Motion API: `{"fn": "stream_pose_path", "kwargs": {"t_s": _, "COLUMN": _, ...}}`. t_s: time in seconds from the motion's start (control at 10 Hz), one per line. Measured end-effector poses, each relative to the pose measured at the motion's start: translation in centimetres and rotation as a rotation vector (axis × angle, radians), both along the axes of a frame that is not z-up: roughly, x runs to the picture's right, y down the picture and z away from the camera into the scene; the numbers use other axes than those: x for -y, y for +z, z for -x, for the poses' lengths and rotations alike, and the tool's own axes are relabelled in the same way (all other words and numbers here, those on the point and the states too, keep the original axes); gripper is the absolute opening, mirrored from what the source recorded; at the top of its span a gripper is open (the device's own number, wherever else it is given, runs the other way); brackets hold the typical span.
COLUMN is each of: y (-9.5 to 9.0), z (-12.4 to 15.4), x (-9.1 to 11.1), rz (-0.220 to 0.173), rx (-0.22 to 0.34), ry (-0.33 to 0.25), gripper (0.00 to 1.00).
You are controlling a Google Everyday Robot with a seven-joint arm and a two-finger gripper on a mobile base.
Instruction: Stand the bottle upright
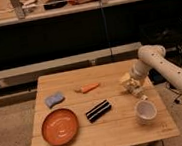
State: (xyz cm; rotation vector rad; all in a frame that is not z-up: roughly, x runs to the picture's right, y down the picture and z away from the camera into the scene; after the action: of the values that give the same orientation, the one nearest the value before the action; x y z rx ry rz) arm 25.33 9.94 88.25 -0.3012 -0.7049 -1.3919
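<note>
The bottle [125, 79], whitish-cream, lies on its side near the right edge of the wooden table [118, 137]. My gripper [134, 87] hangs from the white arm that comes in from the right. It is lowered right over the bottle and hides the bottle's far end. Its jaws stand open, and I cannot make out any grip on the bottle.
A white cup [145, 111] stands just in front of the gripper. On the table there are also a carrot [89, 87], a black striped bar [98, 110], a blue sponge [54, 99] and an orange plate [59, 126]. A dark counter stands behind.
</note>
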Motion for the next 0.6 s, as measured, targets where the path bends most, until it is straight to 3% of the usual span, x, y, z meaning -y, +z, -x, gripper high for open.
{"fn": "stream_pose_path", "kwargs": {"t_s": 0.3, "y": 0.1, "z": -0.1, "x": -1.0, "rz": -0.002, "rx": 0.015, "ry": -0.052, "gripper": 0.80}}
{"fn": "stream_pose_path", "kwargs": {"t_s": 0.6, "y": 0.2, "z": -0.6, "x": -1.4, "rz": -0.008, "rx": -0.011, "ry": -0.099, "gripper": 0.80}}
